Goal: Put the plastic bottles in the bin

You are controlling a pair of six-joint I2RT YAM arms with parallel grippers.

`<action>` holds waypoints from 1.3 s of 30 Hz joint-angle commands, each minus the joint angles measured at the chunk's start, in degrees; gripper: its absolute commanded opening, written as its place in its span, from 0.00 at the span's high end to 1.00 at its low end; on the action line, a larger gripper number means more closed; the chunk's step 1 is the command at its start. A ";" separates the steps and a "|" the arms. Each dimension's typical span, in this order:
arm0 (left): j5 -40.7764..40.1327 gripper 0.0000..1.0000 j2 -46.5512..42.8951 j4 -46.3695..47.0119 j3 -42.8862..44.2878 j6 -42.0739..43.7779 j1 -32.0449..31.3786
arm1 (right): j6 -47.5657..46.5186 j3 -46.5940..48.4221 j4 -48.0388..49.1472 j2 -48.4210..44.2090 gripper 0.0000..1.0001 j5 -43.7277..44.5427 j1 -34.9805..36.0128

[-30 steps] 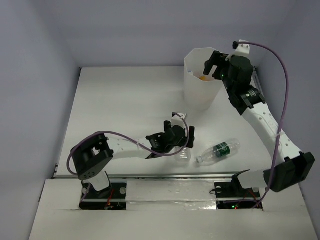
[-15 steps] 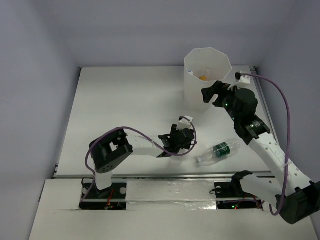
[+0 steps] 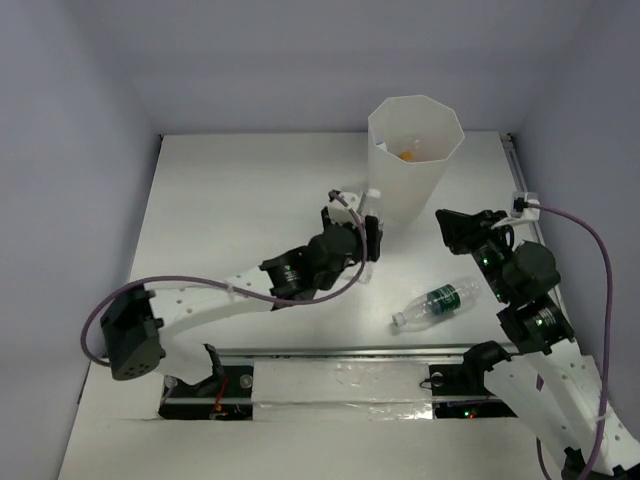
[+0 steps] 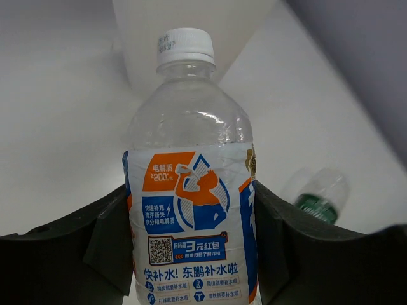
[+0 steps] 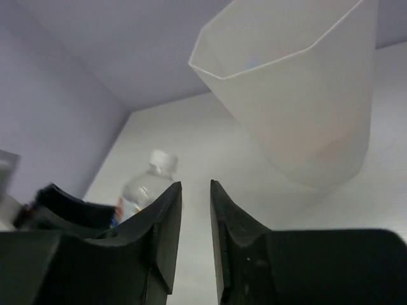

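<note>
My left gripper point(image 4: 191, 219) is shut on an upright clear bottle point(image 4: 189, 190) with a blue and orange label and a white cap. In the top view this bottle point(image 3: 370, 207) is held just left of the bin's point(image 3: 378, 150) base. The bin is tall, white and translucent, and something orange point(image 3: 405, 155) lies inside it. A green-labelled bottle point(image 3: 436, 304) lies on its side near the table's front, also seen in the left wrist view point(image 4: 317, 196). My right gripper point(image 3: 446, 222) hovers right of the bin, its jaws a narrow gap apart point(image 5: 196, 187) with nothing between them.
The white table point(image 3: 230, 210) is walled by pale panels on the left, back and right. A metal rail point(image 3: 330, 352) runs along its front edge by the arm bases. A purple cable point(image 3: 590, 240) loops off the right arm.
The left arm lifted the blue-labelled bottle off the table near the front and carried it up to the bin. The right arm drew back from over the bin, and its jaws narrowed.
</note>
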 commanded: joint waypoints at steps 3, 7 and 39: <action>3.56 0.61 -7.14 11.37 6.63 8.48 5.27 | 2.79 -6.67 0.22 -3.20 0.83 -5.46 0.37; 10.68 0.61 -4.16 15.86 18.55 12.36 8.89 | 3.24 -10.37 2.68 -3.11 0.83 -11.87 0.37; 21.87 0.46 52.45 27.55 80.04 13.33 20.23 | 0.51 -12.32 -1.80 -8.83 0.80 -18.74 3.62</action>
